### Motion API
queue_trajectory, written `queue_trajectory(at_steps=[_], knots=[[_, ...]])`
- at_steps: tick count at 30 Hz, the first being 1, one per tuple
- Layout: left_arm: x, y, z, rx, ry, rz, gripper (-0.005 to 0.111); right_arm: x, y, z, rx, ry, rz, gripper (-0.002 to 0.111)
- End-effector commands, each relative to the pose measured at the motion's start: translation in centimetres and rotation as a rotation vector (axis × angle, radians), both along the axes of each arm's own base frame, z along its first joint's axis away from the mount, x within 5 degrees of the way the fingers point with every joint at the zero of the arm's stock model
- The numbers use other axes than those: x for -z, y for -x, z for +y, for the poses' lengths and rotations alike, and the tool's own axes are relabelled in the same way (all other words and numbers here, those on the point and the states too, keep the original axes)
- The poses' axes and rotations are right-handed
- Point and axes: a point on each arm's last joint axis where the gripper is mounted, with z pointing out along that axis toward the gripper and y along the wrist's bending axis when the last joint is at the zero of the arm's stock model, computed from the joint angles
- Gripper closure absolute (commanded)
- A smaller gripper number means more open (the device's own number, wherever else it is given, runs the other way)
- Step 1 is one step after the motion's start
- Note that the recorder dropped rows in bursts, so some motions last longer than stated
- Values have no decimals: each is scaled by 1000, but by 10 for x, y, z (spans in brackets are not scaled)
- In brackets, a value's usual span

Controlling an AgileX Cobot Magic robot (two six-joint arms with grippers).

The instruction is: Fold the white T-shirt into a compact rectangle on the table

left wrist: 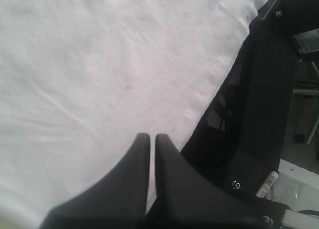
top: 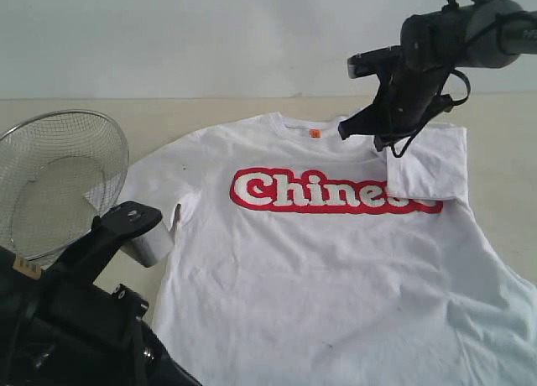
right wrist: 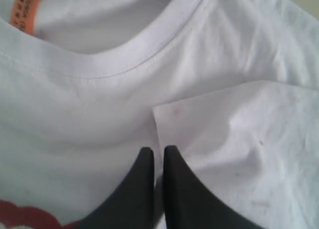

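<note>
Left gripper [left wrist: 149, 137] pinched together above plain fabric of the white T-shirt [top: 319, 260], right gripper [right wrist: 155, 150] closed too above the folded-in sleeve. Lies spread on the table [top: 503, 168]. Looks mid sleeve-fold, next needs the other sleeve tucked in

White T-shirt [top: 336, 277]: soft matt cloth, lightly creased; basket [top: 63, 113]: shiny metal wire mesh; desk [top: 503, 168]: smooth matt beige.

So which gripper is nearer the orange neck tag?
Right. The right gripper is by the collar and folded-in sleeve, close to the orange neck tag; the left gripper is over plain fabric at the white T-shirt's opposite side, far off.
</note>
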Motion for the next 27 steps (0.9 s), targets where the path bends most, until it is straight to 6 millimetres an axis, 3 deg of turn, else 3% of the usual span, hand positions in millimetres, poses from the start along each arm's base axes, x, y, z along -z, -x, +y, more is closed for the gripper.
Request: queue_trajectory(at_steps=[1, 5, 7, 13, 15, 23, 27], knots=[[-1, 2, 0, -1, 8, 9, 102, -9, -2, -2, 18, -21, -38, 108], [0, 2, 1, 2, 6, 11, 102, -8, -2, -5, -5, 29, -28, 108], [0, 2, 1, 0, 6, 9, 102, -8, -1, -6, -26, 48, -14, 101], [0, 2, 1, 1, 7, 5, 102, -7, 2, -6, -50, 64, 16, 59], [0, 2, 1, 1, 7, 5, 102, -7, 2, -6, -64, 70, 16, 50], [0, 2, 1, 7, 6, 6, 102, -23, -9, -5, -70, 65, -72, 49], [0, 2, 1, 8, 6, 7, 102, -27, -12, -6, -79, 82, -106, 60]])
